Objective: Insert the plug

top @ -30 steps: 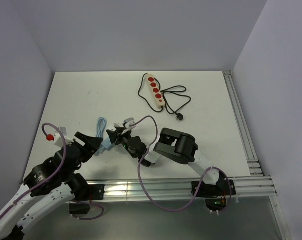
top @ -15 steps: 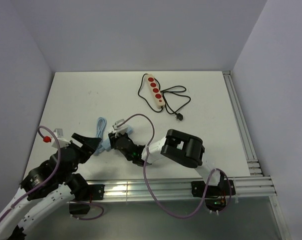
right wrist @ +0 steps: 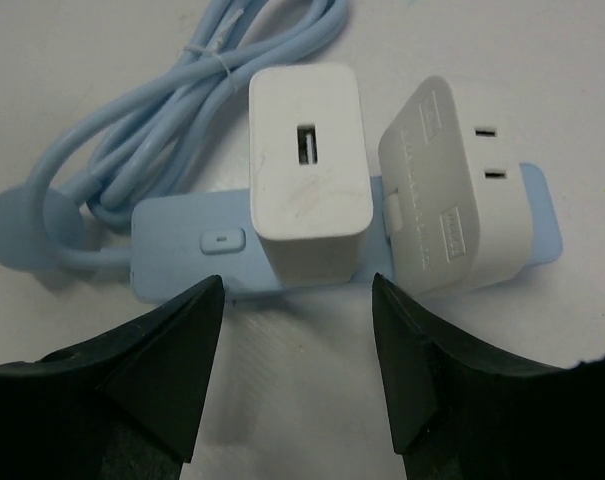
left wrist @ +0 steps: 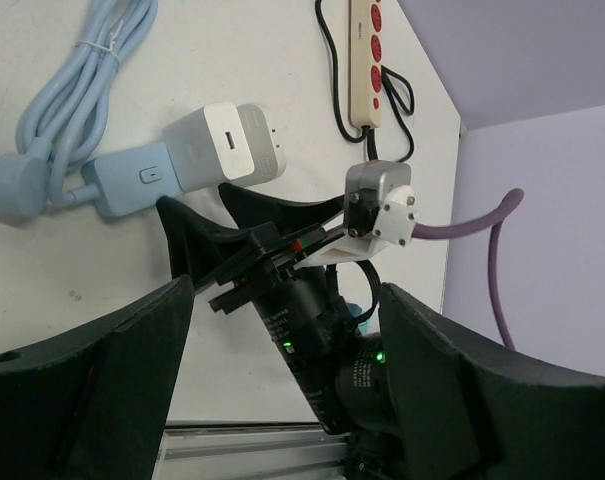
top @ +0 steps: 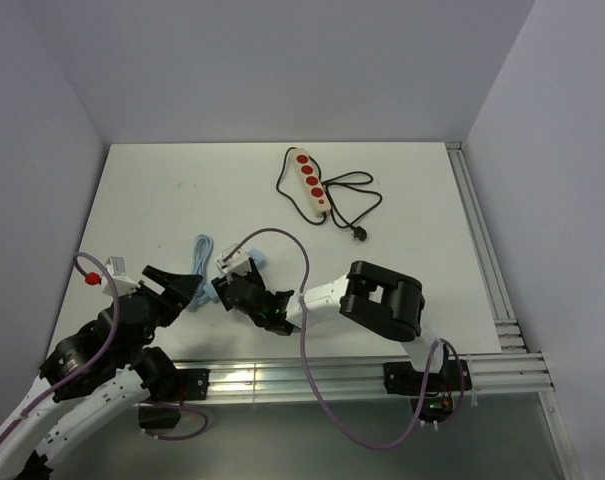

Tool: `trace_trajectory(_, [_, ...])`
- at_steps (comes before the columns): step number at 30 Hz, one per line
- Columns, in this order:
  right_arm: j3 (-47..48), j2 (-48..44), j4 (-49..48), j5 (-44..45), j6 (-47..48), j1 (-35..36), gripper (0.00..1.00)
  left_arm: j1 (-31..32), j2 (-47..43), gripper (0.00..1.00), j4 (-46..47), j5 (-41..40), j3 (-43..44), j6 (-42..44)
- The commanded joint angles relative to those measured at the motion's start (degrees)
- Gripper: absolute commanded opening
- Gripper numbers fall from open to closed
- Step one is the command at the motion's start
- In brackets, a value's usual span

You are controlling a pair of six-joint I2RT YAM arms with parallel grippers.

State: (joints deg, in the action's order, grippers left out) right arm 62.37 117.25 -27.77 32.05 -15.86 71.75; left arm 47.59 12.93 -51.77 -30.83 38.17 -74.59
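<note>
A light blue socket block point(right wrist: 182, 245) with a coiled blue cable point(right wrist: 172, 100) lies on the white table. A white USB plug point(right wrist: 307, 160) stands in it, and a white adapter point(right wrist: 462, 190) sits tilted at the block's right end. My right gripper point(right wrist: 297, 330) is open just short of the plug, with only bare table between its fingers. My left gripper point(left wrist: 282, 340) is open too, hovering near the table's front edge with the right arm's wrist showing between its fingers. From above, the right gripper point(top: 232, 285) and the left gripper point(top: 182, 285) face each other across the block.
A cream power strip point(top: 310, 180) with red sockets lies at the back centre, its black cord and plug point(top: 359, 232) looping to its right. Purple cables point(top: 282, 240) arch over both arms. Aluminium rails point(top: 492, 280) run along the right and front edges.
My right gripper has opened and shifted slightly toward the table's front edge, with its arm stretched further. The left arm has hardly moved.
</note>
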Motion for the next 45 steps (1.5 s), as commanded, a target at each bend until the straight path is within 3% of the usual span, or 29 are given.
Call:
trace_trajectory(1, [0.9,-2.5,17.0,-4.7,0.7,-0.1,0.68,-0.1,-0.3,0.8,0.4,-0.4,1.7,0.6])
trace_trajectory(7, [7.3,-7.6,26.4,-10.9,-0.8,-1.2,0.68,-0.1,-0.1,0.8,-0.8,-1.2,2.2,-0.2])
trace_trajectory(16, [12.4,-15.6,31.3,-17.3,-3.3,-4.0,0.66,-0.1,-0.7,0.8,-1.8,-3.0,3.5,-0.5])
trace_trajectory(22, [21.9,-11.2,37.5,-21.6,-1.5,-7.2,0.57,-0.1,-1.1,0.79,-3.0,-4.4,5.2,-0.9])
trace_trajectory(45, [37.6,1.7,50.5,-20.4,0.6,-7.9,0.61,-0.1,-1.9,0.8,-3.3,-4.9,4.9,-0.4])
